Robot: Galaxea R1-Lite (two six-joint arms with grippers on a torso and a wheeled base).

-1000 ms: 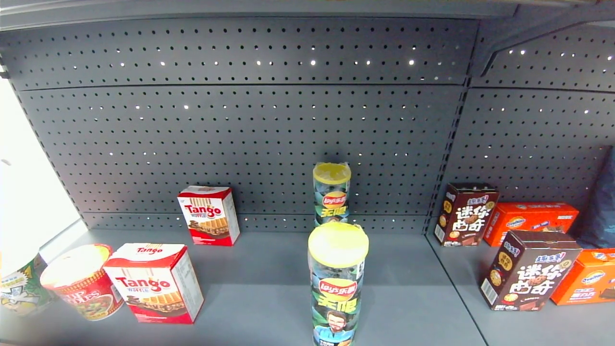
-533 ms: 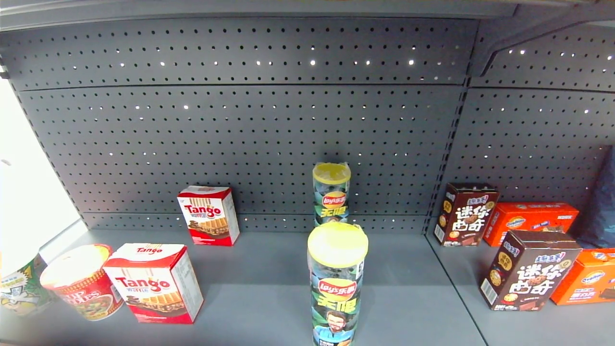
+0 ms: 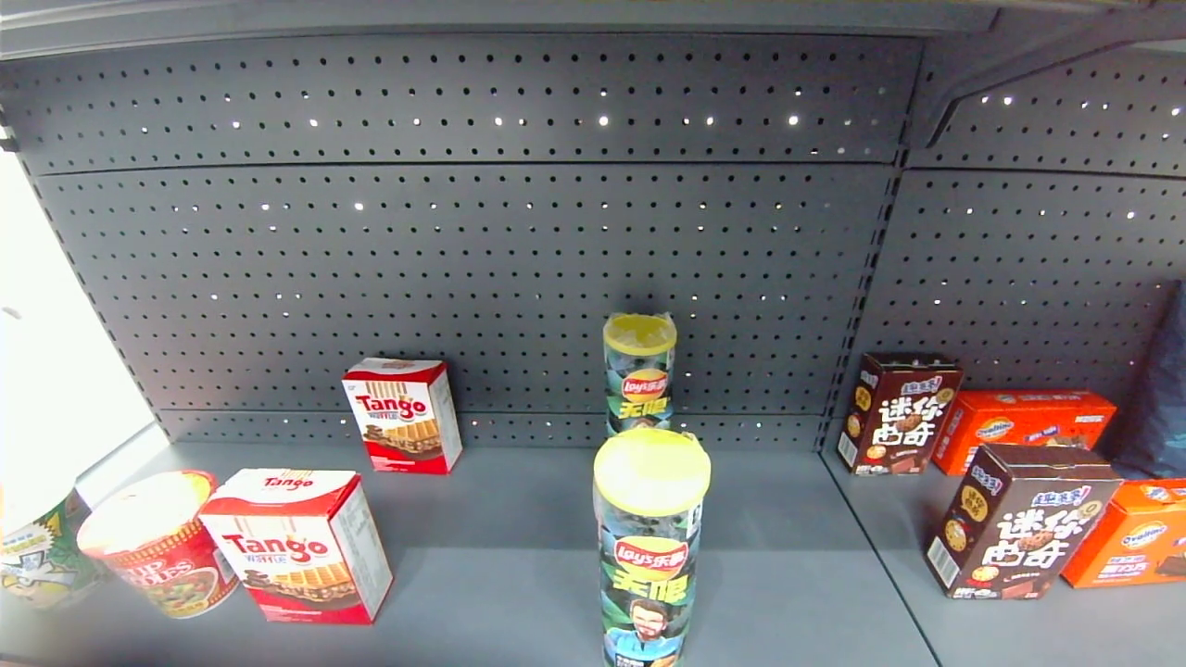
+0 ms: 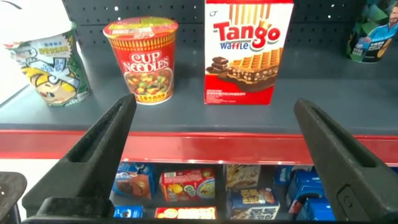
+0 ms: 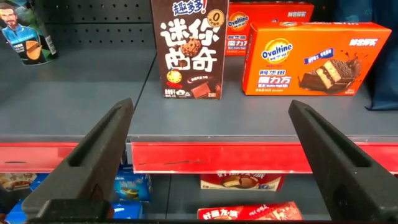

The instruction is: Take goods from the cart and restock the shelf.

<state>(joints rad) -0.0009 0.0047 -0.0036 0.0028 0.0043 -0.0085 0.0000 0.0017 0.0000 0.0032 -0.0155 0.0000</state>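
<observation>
**Shelf** (image 3: 519, 556): a grey board, closed at the rear by a perforated back panel (image 3: 463, 259). A red price rail (image 4: 199, 146) is fitted along its front edge.

**Left end:** a white-and-green noodle cup (image 3: 37, 556) and a red noodle cup (image 3: 157, 542) are stood side by side. A front wafer box (image 3: 296, 547) is placed just beside the red cup. A rear wafer box (image 3: 403, 415) is set against the back panel, well apart from the front one.

**Centre:** a front chip can (image 3: 650, 547) is stood upright near the front edge. A rear chip can (image 3: 639, 371) is stood behind it at the back panel. Both are capped with yellow lids.

**Right bay:** a front biscuit box (image 3: 1019, 523) and a rear biscuit box (image 3: 897, 412), both brown, are stood upright. Each is flanked by an orange box, the front orange box (image 3: 1126, 533) and the rear orange box (image 3: 1019, 426).

**Left gripper** (image 4: 214, 106): held before the price rail, faced toward the red noodle cup and the front wafer box. Its fingers are spread wide and nothing is held.

**Right gripper** (image 5: 211, 106): held before the rail of the right bay, faced toward the front biscuit box and the front orange box. Its fingers are spread wide and nothing is held.

**Below the rail:** small packets (image 4: 186, 186) are seen on a lower level.
</observation>
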